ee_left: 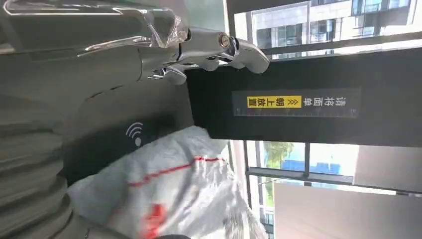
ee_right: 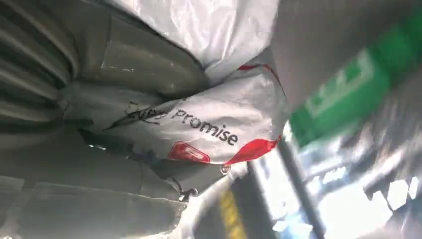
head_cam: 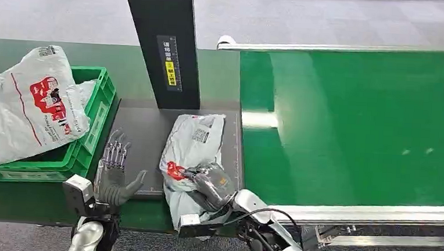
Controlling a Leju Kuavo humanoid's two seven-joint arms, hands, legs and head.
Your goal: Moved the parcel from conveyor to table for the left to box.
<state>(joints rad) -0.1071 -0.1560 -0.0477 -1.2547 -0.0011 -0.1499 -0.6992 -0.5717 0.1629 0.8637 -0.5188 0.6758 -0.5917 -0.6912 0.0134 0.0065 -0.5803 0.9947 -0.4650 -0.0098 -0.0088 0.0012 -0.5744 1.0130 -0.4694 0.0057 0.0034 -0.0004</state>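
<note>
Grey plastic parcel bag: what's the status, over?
Right hand grips grey plastic parcel bag on dark table pad. Left hand open, fingers spread beside it. Nothing blocking.

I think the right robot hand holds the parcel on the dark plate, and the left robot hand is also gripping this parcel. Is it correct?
Not fully. In the head view the right robot hand does hold the parcel on the dark plate, but the left robot hand is open beside it, fingers spread, gripping nothing.
</note>
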